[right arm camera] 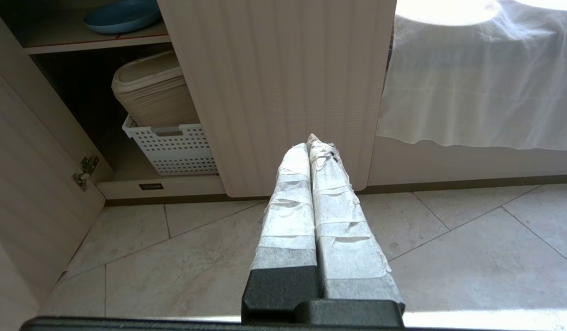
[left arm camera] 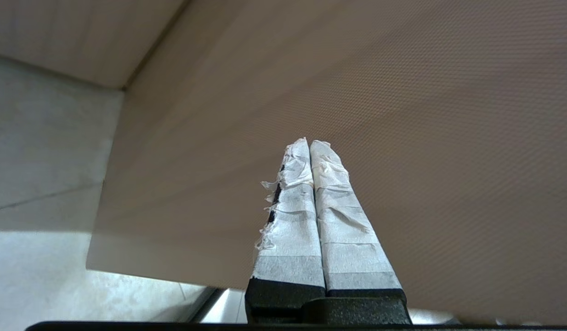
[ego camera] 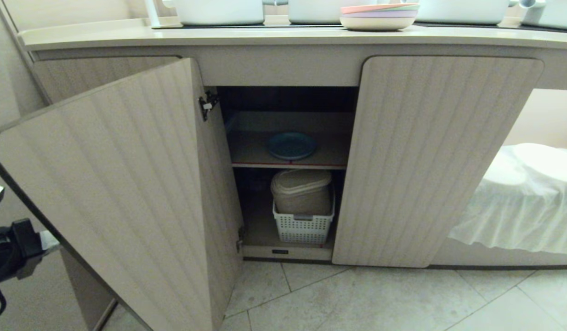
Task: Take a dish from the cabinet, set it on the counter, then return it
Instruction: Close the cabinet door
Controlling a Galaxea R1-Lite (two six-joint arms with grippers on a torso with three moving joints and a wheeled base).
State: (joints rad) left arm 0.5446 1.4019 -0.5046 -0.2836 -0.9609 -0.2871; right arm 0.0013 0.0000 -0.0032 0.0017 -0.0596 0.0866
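With the left door swung wide and the dish (ego camera: 291,145) lying on the cabinet's (ego camera: 430,156) inner shelf, the left tool (left arm camera: 309,143), pressed together behind that door, should stay closed and push it shut from its outer side.

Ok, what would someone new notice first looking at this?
Probably the cabinet door swung wide open on the left, exposing a blue dish alone on the inner shelf, above a white basket. A stack of pastel plates sits on the counter above.
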